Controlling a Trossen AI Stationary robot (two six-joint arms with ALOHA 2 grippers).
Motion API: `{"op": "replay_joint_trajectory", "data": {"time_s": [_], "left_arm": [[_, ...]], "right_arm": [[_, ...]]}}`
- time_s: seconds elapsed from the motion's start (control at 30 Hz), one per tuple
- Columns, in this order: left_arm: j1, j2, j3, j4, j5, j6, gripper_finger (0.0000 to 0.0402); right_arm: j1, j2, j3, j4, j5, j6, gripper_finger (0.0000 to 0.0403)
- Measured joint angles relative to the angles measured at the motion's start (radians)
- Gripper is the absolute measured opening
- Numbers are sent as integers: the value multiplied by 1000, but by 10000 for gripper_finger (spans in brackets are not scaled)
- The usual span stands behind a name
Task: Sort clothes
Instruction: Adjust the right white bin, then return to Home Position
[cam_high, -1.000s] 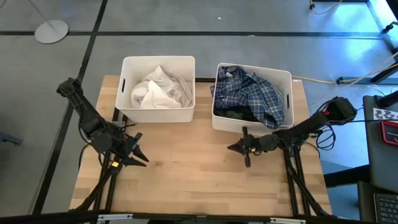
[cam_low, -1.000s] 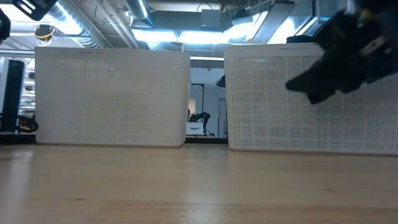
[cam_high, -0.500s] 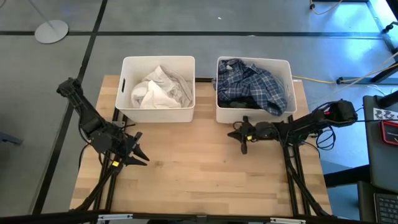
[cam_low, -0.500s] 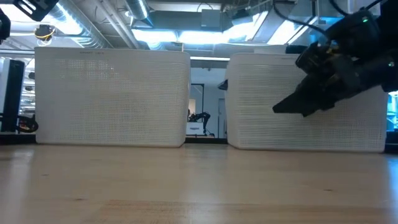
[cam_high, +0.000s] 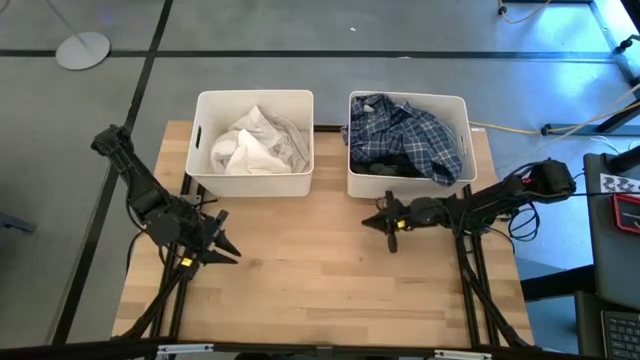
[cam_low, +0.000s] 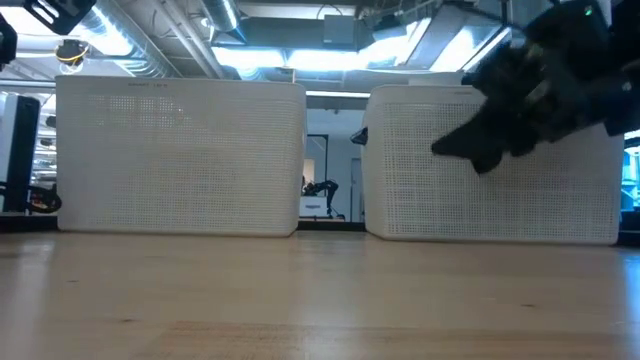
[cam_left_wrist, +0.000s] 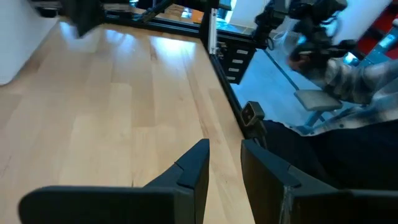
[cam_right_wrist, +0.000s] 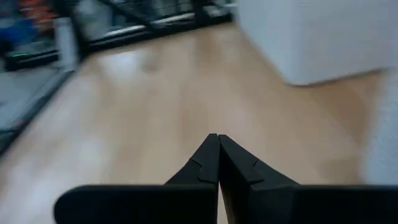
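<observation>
The clothes lie in two white bins at the table's far side. White and pale garments (cam_high: 255, 145) fill the left bin (cam_high: 205, 110). A navy-and-white plaid shirt (cam_high: 410, 130) on dark garments (cam_high: 378, 168) fills the right bin (cam_high: 462, 110). My right gripper (cam_high: 368, 222) is shut and holds nothing. It hangs just in front of the right bin's near wall (cam_low: 560, 190), its tip (cam_right_wrist: 217, 138) pointing toward the table's left. My left gripper (cam_high: 232, 252) waits over the table's left part, slightly open (cam_left_wrist: 224, 148) and holding nothing.
Bare wood (cam_high: 300, 280) stretches between the bins and the table's near edge. A narrow gap (cam_low: 330, 160) separates the two bins. Beyond the table's edge, the left wrist view shows a person's plaid sleeve (cam_left_wrist: 357, 81) and dark frame parts (cam_left_wrist: 252, 115).
The right bin, askew and nearer a second ago, has slid toward the far edge and now stands square beside the left bin. My right gripper, still shut, has swung toward the far edge along with it, staying close in front of its near wall.
</observation>
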Motion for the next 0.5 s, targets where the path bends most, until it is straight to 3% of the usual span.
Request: {"op": "replay_joint_trajectory", "data": {"time_s": [0.27, 0.33, 0.5], "left_arm": [[2, 45, 1, -309, -186, -262, 81], [-7, 73, 1, -287, -189, -269, 81], [-52, 127, 1, -120, -197, -97, 81]], "right_arm": [[134, -67, 63, 18, -16, -26, 7], [175, -77, 85, 21, 6, -35, 7], [260, -81, 127, 22, 21, -36, 7]]}}
